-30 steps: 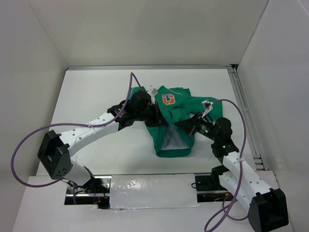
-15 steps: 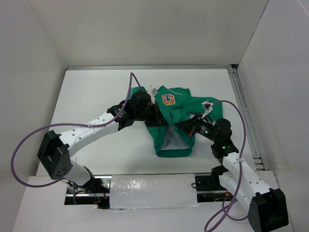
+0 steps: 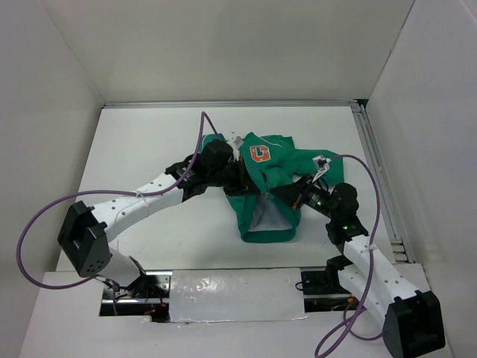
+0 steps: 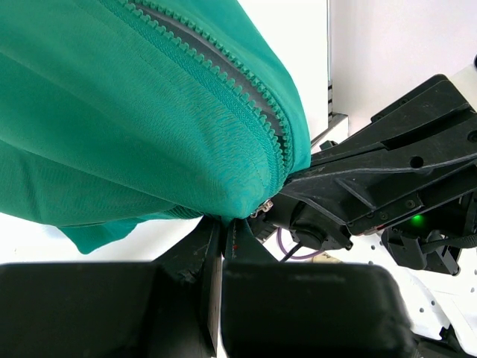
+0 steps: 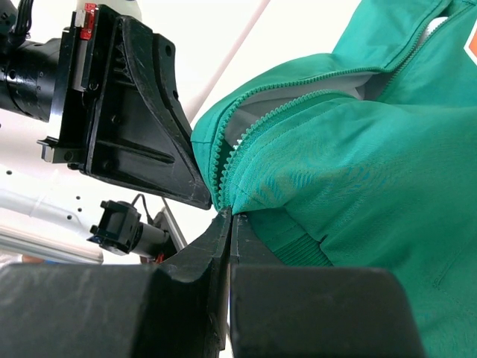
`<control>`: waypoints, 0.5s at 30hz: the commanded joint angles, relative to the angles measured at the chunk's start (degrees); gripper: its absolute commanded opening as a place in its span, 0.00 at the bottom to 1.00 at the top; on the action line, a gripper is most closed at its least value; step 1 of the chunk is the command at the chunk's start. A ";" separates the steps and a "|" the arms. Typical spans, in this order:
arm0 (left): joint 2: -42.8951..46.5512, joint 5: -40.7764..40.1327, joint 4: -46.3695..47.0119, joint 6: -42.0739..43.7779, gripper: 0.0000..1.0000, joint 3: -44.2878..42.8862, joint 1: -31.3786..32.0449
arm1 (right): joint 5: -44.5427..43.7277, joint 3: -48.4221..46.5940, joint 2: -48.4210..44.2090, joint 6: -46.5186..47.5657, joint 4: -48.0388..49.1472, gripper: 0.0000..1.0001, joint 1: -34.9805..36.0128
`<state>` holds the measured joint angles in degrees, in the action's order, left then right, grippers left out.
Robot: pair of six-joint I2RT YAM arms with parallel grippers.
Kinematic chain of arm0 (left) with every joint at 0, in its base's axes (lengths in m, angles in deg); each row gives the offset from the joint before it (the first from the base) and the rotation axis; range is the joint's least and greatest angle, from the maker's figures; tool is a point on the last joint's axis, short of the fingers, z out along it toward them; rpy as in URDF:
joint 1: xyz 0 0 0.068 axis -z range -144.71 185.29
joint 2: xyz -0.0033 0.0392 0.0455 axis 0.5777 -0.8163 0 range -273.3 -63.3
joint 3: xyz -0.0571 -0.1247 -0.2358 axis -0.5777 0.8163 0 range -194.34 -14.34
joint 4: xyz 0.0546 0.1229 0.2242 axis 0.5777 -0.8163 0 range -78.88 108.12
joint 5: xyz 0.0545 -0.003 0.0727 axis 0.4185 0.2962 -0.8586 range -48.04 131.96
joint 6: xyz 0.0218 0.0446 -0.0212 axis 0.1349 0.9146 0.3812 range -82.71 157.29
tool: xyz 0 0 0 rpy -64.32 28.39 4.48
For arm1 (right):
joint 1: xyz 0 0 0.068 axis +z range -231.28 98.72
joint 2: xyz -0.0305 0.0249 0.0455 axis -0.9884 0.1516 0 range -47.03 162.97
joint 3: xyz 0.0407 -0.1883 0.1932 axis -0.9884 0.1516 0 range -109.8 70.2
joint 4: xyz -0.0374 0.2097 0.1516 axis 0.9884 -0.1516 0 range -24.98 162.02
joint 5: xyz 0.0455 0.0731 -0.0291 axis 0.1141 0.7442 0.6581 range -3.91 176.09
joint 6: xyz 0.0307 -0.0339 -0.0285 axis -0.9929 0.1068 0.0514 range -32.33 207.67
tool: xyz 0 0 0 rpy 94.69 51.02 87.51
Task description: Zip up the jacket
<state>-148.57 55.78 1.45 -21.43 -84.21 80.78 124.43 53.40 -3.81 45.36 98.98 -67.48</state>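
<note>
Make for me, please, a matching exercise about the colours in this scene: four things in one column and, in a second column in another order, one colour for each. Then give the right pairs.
Things
1. jacket
2. chest patch
3. cable on the left arm
4. shiny strip between the arm bases

Colours
A. silvery grey
B. orange and white
C. bright green
D. purple

Right pairs: 1-C, 2-B, 3-D, 4-A
</note>
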 commanded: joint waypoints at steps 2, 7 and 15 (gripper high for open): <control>1.08 1.12 1.99 0.36 0.00 -1.15 0.47 | 0.59 -0.25 -0.68 -0.76 4.50 0.00 -0.70; 1.34 2.52 2.86 0.80 0.00 -0.71 0.38 | 0.06 -0.34 -0.68 -1.03 5.03 0.00 -0.88; -0.07 6.04 4.01 1.50 0.00 -1.59 0.38 | 0.50 0.09 0.72 -1.73 8.01 0.00 -0.88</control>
<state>-148.57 58.47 1.93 -21.17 -84.21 80.76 124.41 53.40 -3.24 44.23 100.66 -68.05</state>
